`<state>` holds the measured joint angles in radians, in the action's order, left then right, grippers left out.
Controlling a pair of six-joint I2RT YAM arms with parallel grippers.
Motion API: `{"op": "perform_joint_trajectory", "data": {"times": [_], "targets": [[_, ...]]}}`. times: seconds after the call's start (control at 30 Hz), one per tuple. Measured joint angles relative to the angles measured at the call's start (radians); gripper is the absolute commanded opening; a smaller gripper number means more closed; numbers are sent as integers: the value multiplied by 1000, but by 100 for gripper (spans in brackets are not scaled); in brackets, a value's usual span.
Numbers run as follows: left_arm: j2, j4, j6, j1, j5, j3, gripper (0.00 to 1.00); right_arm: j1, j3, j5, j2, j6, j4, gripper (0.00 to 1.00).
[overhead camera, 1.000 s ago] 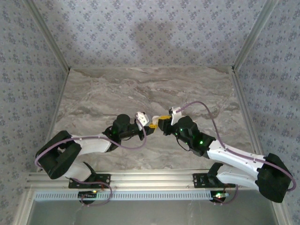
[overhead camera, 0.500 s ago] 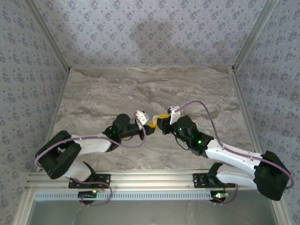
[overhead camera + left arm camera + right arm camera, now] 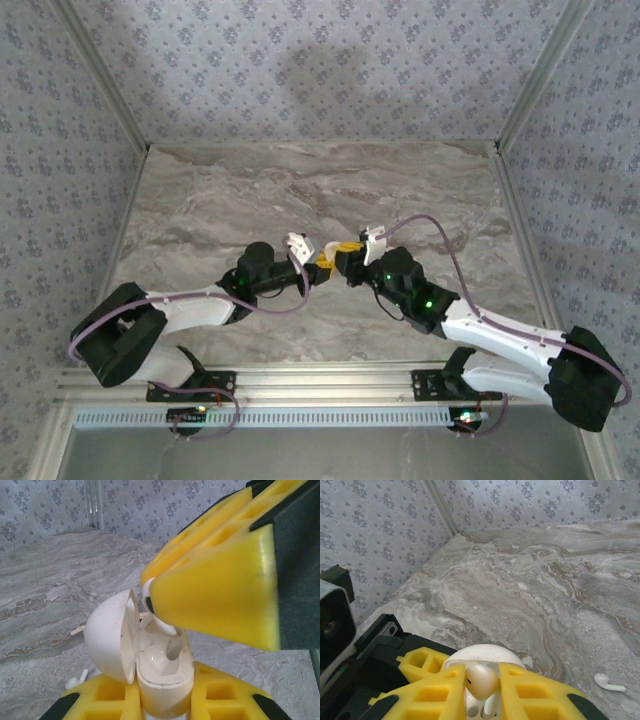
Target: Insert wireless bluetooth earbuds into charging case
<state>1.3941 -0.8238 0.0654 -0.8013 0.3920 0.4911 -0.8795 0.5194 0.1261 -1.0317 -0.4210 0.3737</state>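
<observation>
Two arms reach in from the near edge of the tabletop (image 3: 250,190) and meet tip to tip close to its middle. On the left, the left gripper (image 3: 316,263) has its yellow fingers clamped on the lower body of the charging case (image 3: 165,677), with the case's mouth turned toward the other arm. The lid (image 3: 111,635) is swung open, to the left in the left wrist view, and the moulded hollows inside are in sight. Right at the mouth is an earbud (image 3: 480,680), white and glossy, its bulb pinched between the yellow fingers of the right gripper (image 3: 346,264) and its stem pointing down into the opening. Whether it touches the case I cannot tell. A second earbud (image 3: 609,681) lies flat on the bare marble near the case, on the side toward the far edge of the tabletop.
</observation>
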Motion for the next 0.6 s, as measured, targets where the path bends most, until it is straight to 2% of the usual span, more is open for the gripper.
{"op": "perform_joint_trajectory", "data": {"times": [0.4, 0.6], "targets": [[-16, 18, -16, -4, 0, 1, 10, 1, 0, -33, 6, 1, -3, 25], [-29, 35, -35, -4, -8, 1, 10, 0, 0, -66, 11, 1, -5, 33]]}}
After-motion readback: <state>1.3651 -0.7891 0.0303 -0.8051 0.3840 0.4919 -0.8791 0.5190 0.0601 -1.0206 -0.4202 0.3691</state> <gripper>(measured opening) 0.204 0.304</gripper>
